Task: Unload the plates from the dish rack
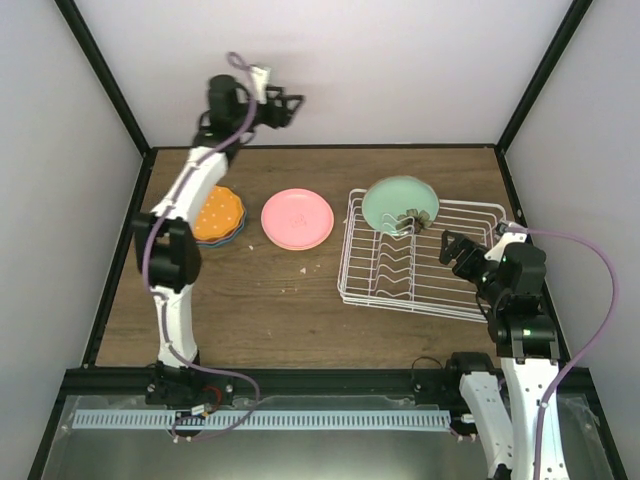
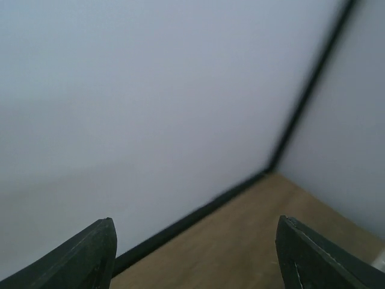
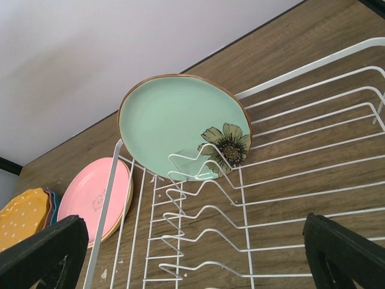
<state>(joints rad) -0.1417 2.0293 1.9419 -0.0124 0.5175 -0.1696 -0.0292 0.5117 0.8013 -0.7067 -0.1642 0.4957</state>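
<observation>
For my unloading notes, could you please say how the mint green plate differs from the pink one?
The mint green round plate stands upright in the white wire rack; the pink round plate lies flat on the table. Mint bears a dark flower; pink a small, faint flower outline.

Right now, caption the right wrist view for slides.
Open right gripper faces the lone mint green plate standing in the dish rack; pink plate, orange stack beyond.

Mint plate [image 3: 174, 120] (dark flower), pink plate [image 1: 297, 218], dotted orange plate [image 1: 218, 210]
</observation>
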